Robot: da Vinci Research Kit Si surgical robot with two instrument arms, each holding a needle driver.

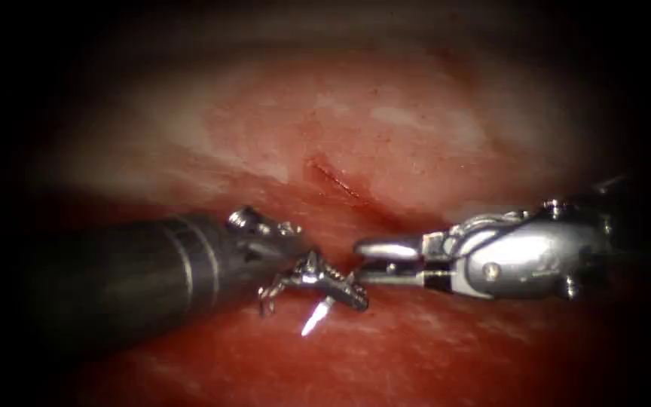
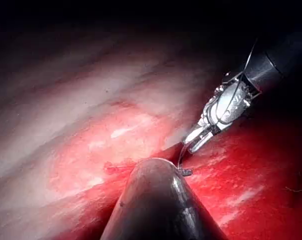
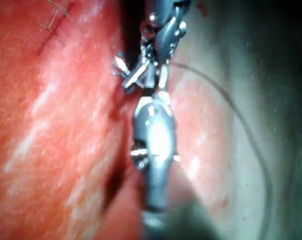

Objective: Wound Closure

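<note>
My left tool gripped the bright steel needle over glistening red tissue; my right tool's jaws stood parted, empty

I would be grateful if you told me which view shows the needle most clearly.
The endoscope view: the needle shows a bright tip below the left tool, which seems to hold it. The right wrist view shows a glint by the tools; the left wrist view a thin curve beside the right tool.
</note>
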